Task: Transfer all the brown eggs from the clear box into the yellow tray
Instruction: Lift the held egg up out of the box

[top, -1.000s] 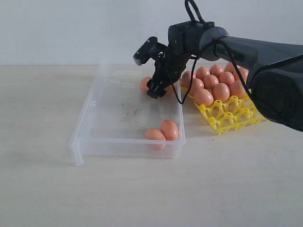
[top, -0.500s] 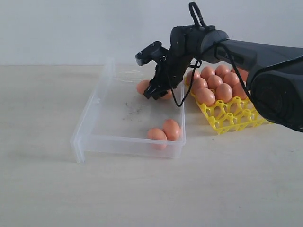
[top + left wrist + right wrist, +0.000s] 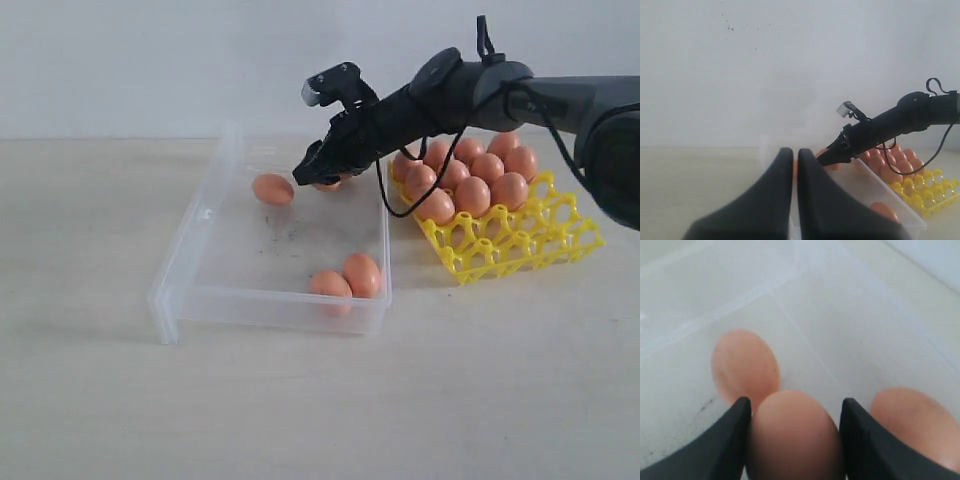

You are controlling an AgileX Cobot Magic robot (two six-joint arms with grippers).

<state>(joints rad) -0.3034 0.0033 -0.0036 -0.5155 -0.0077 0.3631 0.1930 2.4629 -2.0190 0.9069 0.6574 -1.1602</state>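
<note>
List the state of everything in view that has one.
right claw: shut on a brown egg
left claw: shut, empty
clear box: no lid, holds loose eggs
yellow tray: partly filled, near cups empty

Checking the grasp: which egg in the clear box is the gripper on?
The egg at the far side of the box, clamped in the right gripper. A loose egg lies left of it; a pair sits at the near wall.
</note>
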